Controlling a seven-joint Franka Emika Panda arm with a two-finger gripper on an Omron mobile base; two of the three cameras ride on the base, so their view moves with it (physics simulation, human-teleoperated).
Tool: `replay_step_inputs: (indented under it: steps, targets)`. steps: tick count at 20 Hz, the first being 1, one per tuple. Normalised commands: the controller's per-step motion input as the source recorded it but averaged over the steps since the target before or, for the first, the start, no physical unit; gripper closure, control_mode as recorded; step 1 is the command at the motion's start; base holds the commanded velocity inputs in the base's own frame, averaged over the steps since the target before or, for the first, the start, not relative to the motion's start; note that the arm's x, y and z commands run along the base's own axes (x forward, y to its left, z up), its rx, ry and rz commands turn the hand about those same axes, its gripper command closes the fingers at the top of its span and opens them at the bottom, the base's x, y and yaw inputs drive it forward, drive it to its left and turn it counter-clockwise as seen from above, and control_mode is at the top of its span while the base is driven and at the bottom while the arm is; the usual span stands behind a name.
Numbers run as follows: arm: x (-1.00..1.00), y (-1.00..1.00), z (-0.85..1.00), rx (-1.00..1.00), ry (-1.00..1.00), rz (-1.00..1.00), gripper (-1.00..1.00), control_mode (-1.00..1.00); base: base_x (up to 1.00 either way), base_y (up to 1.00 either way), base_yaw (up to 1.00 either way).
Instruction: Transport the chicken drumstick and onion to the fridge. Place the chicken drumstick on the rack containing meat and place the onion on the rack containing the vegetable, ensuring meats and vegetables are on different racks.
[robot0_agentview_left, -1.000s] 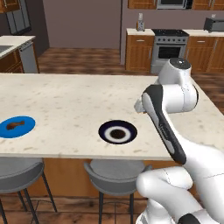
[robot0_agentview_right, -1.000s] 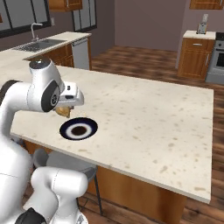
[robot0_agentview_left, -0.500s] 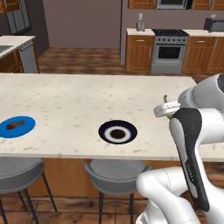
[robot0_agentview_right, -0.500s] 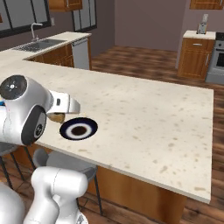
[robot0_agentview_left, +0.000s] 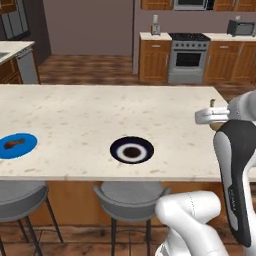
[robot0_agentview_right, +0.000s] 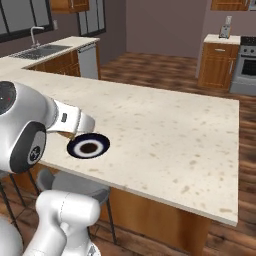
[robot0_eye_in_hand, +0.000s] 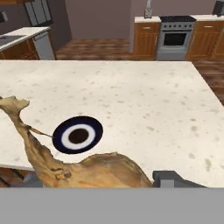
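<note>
My gripper (robot0_eye_in_hand: 103, 179) is shut on the onion, a tan-brown bulb with its thin dry stalk sticking up to the left. In the left base view the gripper (robot0_agentview_left: 212, 113) hovers over the right end of the island counter (robot0_agentview_left: 100, 115), and a bit of the onion (robot0_agentview_left: 218, 126) shows under it. From the right base view the hand (robot0_agentview_right: 75, 125) sits just left of a dark plate. A small dark brown lump, apparently the chicken drumstick, lies on a blue plate (robot0_agentview_left: 20, 149) at the counter's left end. The fridge is out of view.
A dark plate with a white ring (robot0_agentview_left: 131, 150) (robot0_agentview_right: 88, 146) (robot0_eye_in_hand: 77, 134) lies near the counter's front edge. Two grey stools (robot0_agentview_left: 127, 195) stand under that edge. A stove (robot0_agentview_left: 187, 57) and wooden cabinets line the back wall, and a sink counter (robot0_agentview_right: 45, 50) runs at the far left.
The arm has swung round, carrying the hand and the onion from above the dark plate's right side out to the right end of the counter. Plates stay put, but the base has turned slightly right.
</note>
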Motion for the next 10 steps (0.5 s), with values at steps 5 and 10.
replay_step_inputs:
  steps: [5, 10]
  targets:
    - [0.0, 0.0, 0.0, 0.0, 0.0, 0.0, 1.0, 1.0, -0.99, -0.06, -0.15]
    - [0.0, 0.0, 0.0, 0.0, 0.0, 0.0, 1.0, 1.0, -1.0, -0.76, -0.12]
